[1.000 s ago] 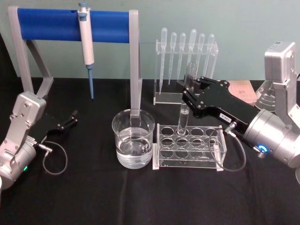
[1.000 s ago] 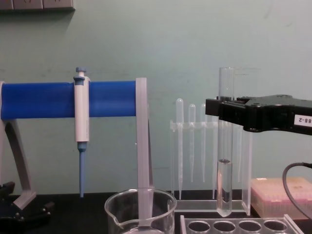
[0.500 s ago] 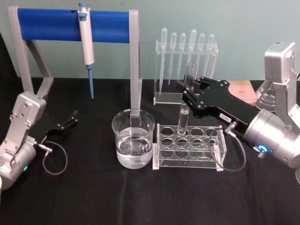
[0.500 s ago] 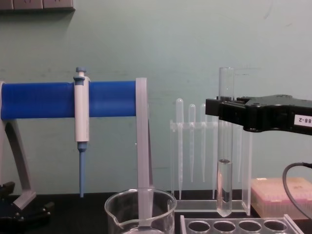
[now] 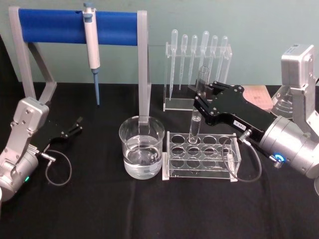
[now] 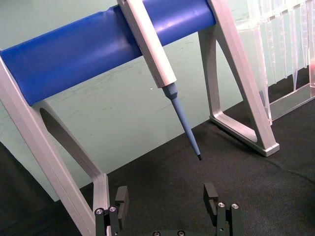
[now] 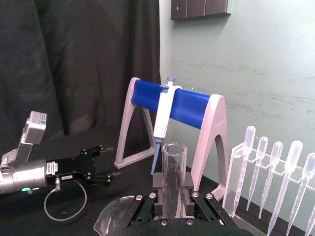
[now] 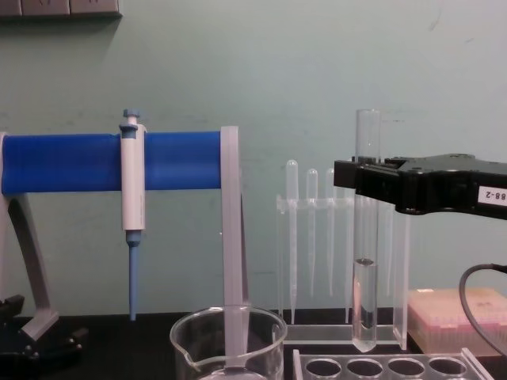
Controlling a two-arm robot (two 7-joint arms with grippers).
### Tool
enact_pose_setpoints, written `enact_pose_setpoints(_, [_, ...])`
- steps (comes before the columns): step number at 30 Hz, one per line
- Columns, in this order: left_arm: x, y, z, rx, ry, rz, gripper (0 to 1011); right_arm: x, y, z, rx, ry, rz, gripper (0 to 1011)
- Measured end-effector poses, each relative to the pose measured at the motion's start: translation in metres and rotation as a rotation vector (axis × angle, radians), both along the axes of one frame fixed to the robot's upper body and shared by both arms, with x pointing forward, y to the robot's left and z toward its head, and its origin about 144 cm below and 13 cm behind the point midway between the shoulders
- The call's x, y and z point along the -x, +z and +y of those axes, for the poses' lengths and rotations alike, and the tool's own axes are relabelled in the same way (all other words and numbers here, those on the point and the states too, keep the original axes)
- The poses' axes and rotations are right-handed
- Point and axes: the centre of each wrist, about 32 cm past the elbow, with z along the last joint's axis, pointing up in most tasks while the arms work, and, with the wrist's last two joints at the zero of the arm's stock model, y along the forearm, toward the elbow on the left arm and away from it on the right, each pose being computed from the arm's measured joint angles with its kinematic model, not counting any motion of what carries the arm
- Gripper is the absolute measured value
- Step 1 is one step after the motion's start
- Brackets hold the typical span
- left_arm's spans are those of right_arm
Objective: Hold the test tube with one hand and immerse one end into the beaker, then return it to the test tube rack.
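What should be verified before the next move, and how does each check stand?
1. The right pincer grips the test tube, upright: ok.
2. Its bottom is above the test tube rack's top: ok.
3. It is centred over a rack hole: cannot tell.
4. The beaker is upright, with liquid, left of the rack: ok.
5. The left pincer is open, apart from the beaker: ok.

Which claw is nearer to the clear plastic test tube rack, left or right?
Right. The right claw hangs just above the rack, shut on the clear glass test tube; the left claw sits beyond the glass beaker.
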Motion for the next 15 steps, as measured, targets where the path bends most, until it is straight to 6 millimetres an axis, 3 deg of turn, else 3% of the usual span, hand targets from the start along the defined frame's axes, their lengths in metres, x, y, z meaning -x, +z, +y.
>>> enact_pose_setpoints(15, [0.0000,0.0000,0.0000,0.000,0.000,0.000,1000,0.0000,0.0000,0.0000,0.000,0.000,0.000,225])
